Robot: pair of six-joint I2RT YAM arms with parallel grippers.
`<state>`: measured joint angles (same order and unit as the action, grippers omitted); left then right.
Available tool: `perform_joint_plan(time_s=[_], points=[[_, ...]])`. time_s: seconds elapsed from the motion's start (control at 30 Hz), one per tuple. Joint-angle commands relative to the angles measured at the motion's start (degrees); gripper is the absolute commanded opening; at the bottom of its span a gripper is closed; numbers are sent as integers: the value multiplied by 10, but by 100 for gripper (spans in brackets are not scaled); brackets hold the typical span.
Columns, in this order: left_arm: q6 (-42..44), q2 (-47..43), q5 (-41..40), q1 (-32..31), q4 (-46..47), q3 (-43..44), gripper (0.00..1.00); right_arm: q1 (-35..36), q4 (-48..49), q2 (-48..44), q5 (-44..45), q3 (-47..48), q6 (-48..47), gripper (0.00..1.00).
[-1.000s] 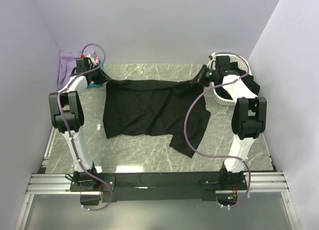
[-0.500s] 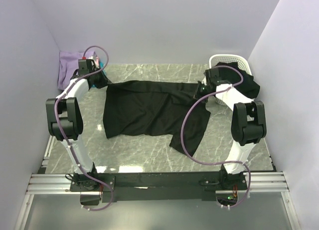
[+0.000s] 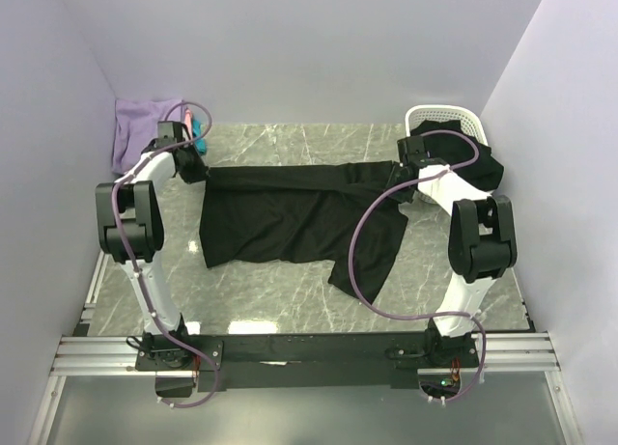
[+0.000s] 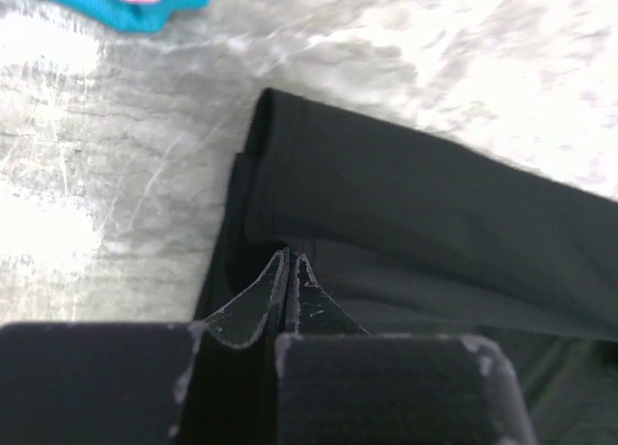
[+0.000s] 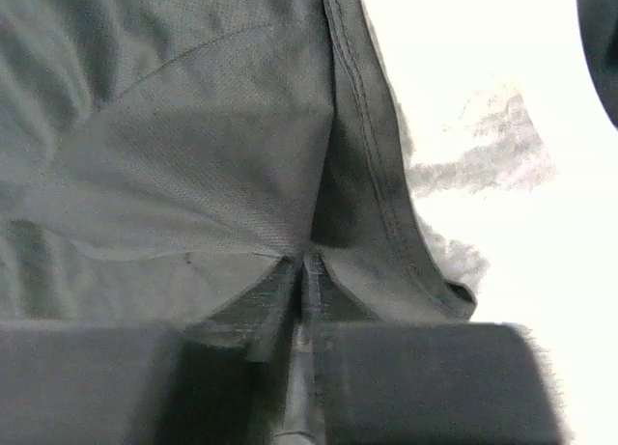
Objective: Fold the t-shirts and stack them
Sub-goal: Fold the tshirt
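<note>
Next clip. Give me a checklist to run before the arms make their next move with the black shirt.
1. Left end effector shut on black t-shirt far edge: ok.
2. Right end effector shut on same edge: ok.
3. Edge taut between them: ok.
4. Shirt lying flat: not ok, right side rumpled.
5. Teal t-shirt apart from black one: ok.
6. How many shirts in white basket: cannot tell.

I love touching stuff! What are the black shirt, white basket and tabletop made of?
Black short-sleeved shirt: soft matte cloth, drapes and creases. White perforated basket: probably plastic, smooth with regular holes. Grey veined tabletop: marble-look, slightly shiny; real stone or print, unclear.
</note>
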<state>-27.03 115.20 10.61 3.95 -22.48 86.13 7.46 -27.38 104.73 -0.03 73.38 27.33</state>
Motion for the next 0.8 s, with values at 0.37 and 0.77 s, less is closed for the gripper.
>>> perform_joint_plan(time_s=[0.37,0.77], points=[[8,-74,128,-1,91,24,99,2,5,-94,46,63,-22,68],[-68,144,306,-64,159,167,99,4,-32,153,-74,299,-35,59]])
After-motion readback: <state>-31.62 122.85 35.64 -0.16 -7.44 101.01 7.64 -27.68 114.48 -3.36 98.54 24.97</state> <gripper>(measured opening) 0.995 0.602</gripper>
